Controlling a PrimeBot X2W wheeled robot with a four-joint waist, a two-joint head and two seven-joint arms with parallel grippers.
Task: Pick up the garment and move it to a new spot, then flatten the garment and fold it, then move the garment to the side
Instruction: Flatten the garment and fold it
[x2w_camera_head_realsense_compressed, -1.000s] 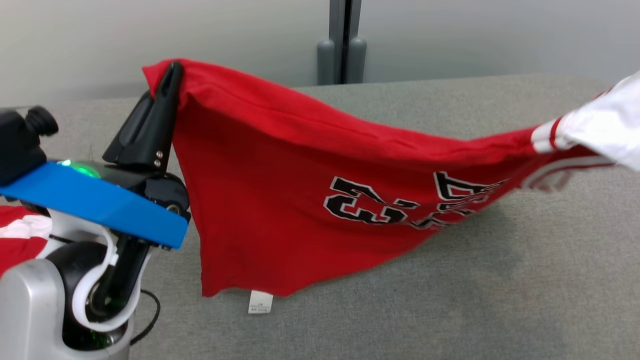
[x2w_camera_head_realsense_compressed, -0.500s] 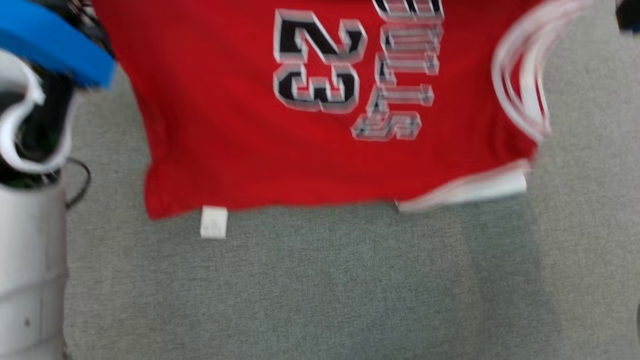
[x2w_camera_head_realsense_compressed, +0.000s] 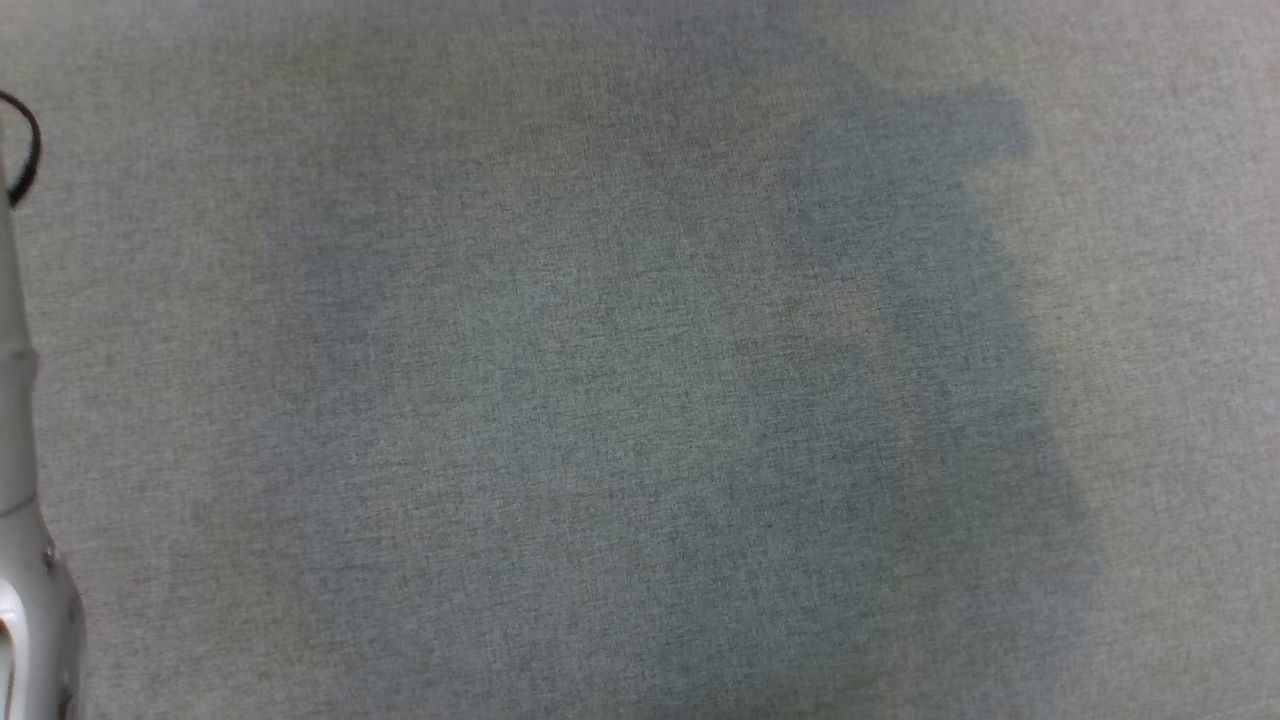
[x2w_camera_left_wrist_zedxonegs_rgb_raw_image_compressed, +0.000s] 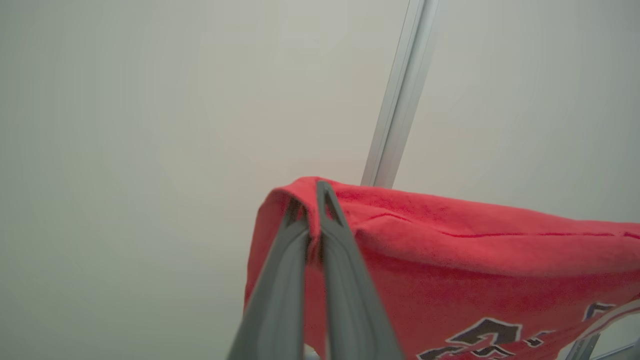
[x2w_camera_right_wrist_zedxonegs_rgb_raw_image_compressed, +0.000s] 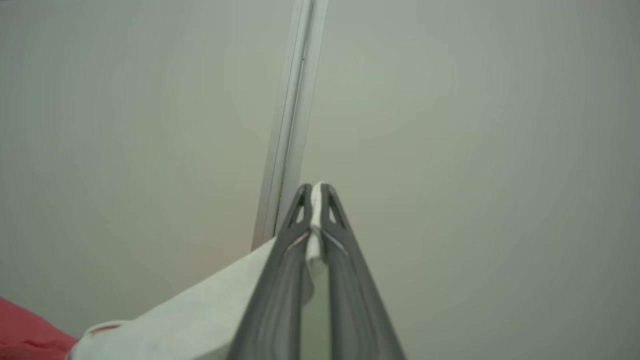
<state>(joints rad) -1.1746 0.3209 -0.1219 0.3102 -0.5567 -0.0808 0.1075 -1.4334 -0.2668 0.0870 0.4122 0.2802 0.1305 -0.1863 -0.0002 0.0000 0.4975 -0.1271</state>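
Grey cloth surface (x2w_camera_head_realsense_compressed: 640, 400) below. Red jersey (x2w_camera_left_wrist_zedxonegs_rgb_raw_image_compressed: 450, 260) is clamped at edges by left gripper (x2w_camera_left_wrist_zedxonegs_rgb_raw_image_compressed: 311, 200) & right gripper (x2w_camera_right_wrist_zedxonegs_rgb_raw_image_compressed: 316, 192). Slip is risked w/ overstretch.

Both end effectors (x2w_camera_left_wrist_zedxonegs_rgb_raw_image_compressed: 310, 200) (x2w_camera_right_wrist_zedxonegs_rgb_raw_image_compressed: 316, 195) closed, seemingly aloft.

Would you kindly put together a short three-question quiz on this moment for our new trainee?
1. True or false: the left gripper has its jaws shut on a red edge of the garment.
2. What colour is the part of the garment pinched by the right gripper? A red, B white, C black.
3. Fill in the blank: in the head view, the grey surface carries a broad, dark ____.

Key: 1 true; 2 B; 3 shadow.
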